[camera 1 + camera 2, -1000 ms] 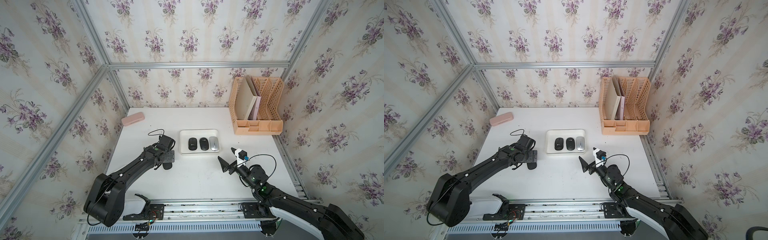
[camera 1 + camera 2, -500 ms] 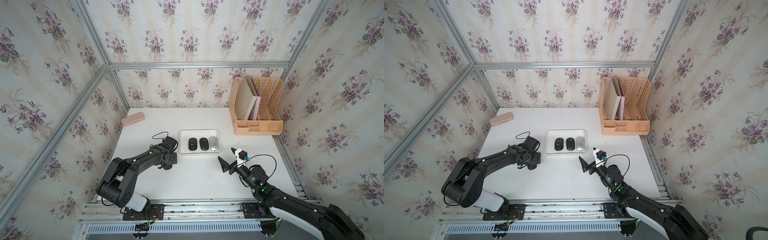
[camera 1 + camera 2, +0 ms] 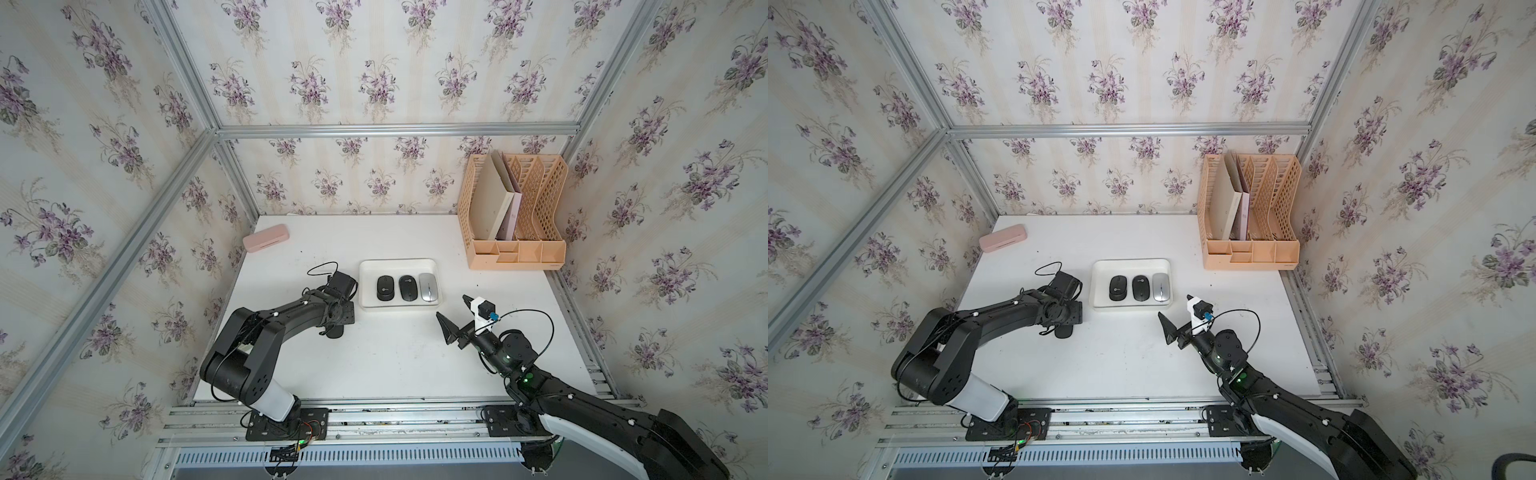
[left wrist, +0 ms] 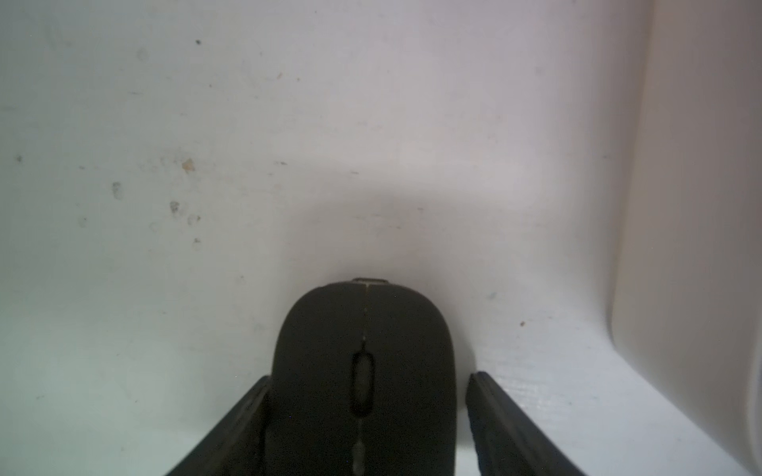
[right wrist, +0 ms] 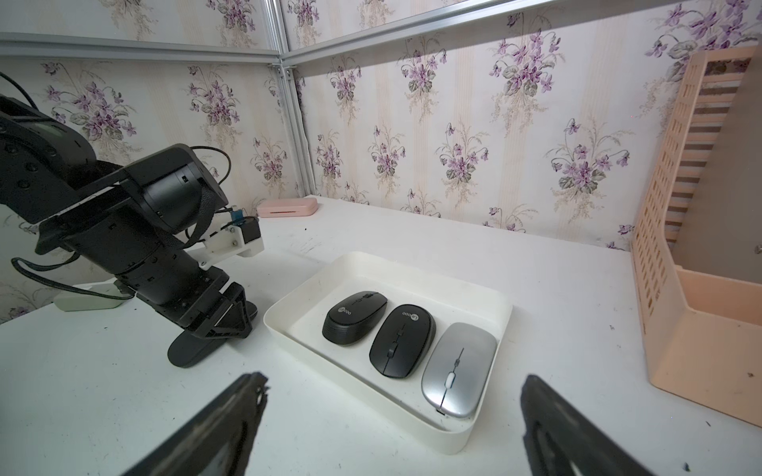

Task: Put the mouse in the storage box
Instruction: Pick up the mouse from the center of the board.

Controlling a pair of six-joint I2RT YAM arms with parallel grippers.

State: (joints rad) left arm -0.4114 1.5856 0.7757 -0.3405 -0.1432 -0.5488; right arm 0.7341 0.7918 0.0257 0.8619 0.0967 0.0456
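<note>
Where mouse [image 4: 363, 383] lies, storage box [image 4: 701, 206] wall stands near.

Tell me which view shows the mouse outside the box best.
Left wrist: the mouse fills the foreground inside the left gripper, wheel clear. Right wrist shows one end under that gripper; in both top views only a dark sliver peeks out under it.

Both black mice [image 5: 354, 319] in the storage box [image 5: 350, 381] carry a small pale logo, too blurred to read. No other text shows.
</note>
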